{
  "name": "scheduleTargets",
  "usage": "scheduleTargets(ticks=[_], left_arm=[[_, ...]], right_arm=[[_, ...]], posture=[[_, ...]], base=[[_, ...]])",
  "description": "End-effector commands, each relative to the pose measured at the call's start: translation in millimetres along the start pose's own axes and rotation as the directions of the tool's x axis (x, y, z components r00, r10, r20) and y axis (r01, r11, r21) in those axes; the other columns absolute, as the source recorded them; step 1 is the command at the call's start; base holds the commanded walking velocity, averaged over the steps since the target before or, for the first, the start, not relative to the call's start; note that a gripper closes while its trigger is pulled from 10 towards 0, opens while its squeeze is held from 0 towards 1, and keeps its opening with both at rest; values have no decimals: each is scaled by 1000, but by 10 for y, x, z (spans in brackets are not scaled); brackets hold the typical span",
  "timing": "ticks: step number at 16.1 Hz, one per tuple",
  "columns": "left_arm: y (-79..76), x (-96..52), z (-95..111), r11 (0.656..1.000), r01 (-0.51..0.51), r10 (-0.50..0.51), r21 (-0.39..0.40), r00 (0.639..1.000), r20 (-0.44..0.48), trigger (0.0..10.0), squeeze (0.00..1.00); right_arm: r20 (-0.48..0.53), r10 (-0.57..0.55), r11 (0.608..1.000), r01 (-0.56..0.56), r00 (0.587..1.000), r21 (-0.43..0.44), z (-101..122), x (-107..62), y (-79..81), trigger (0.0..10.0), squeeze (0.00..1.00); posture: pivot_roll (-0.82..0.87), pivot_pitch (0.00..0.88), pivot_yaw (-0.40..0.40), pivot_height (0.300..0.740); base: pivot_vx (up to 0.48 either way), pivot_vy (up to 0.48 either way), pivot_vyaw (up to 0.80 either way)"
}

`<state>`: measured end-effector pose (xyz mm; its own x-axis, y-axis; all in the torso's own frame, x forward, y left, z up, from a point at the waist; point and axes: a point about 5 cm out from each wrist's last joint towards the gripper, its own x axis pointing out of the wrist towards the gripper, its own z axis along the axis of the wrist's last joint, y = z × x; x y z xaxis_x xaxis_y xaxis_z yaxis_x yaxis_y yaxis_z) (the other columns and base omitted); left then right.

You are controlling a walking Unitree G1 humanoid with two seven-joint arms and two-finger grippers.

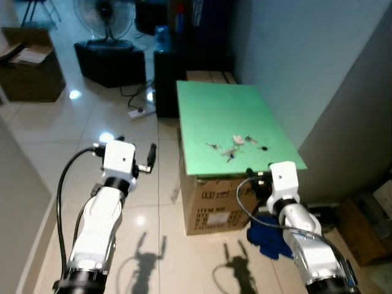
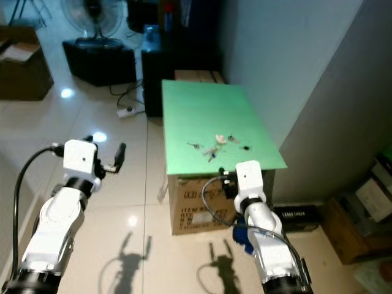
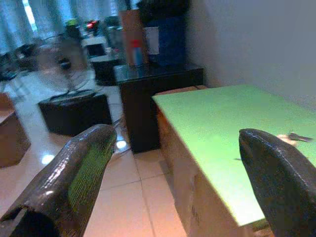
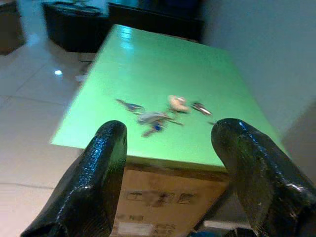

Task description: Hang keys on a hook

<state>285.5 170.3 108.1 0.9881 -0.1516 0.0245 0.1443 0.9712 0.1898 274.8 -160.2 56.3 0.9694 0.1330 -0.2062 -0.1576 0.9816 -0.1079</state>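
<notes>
Keys (image 4: 157, 117) loose on green surface (image 1: 214, 110), ahead of right gripper (image 4: 170, 148) fingers, between their line. Right fingers spread, holding nothing. Left gripper (image 3: 173, 163) also spread, off beside surface. Advise: advance right, descend onto ring cluster, pinch ring not blade.

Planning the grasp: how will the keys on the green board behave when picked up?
The keys lie spread flat in a loose cluster, so they would likely dangle and splay, not lift stiffly. They look small and thin, so probably light. The green board looks smooth; a push may slide them.
</notes>
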Motion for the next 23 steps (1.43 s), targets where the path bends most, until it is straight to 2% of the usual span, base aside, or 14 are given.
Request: scheduleTargets(ticks=[1, 8, 12, 15, 23], left_arm=[[-92, 36, 46, 999, 40, -40, 0, 999, 13, 10000, 0], [45, 32, 66, 999, 39, -39, 28, 999, -1, 10000, 0], [35, -9, 50, 998, 60, -60, 27, 998, -14, 10000, 0], [31, -24, 15, 999, 48, -48, -4, 999, -23, 10000, 0], [-59, 4, -14, 997, 63, -64, -32, 998, -24, 10000, 0]], right_arm=[[-8, -48, 999, 48, 999, -8, -11, -1, -116, 10000, 0], [7, -71, 997, 71, 997, 11, -18, 6, -60, 10000, 0], [0, -68, 998, 68, 998, 12, -57, -44, -12, 10000, 0], [9, -40, 999, 40, 999, -5, -43, -50, 20, 10000, 0], [26, -22, 999, 23, 999, -41, 17, -46, -27, 10000, 0]], posture=[[-75, 0, -50, 740], [-57, 0, 6, 740], [-61, 0, 23, 740], [-72, 0, 16, 740], [-102, 0, 6, 740]], base=[[349, 0, 0], [356, 0, 0], [348, 0, 0], [347, 0, 0], [346, 0, 58]])
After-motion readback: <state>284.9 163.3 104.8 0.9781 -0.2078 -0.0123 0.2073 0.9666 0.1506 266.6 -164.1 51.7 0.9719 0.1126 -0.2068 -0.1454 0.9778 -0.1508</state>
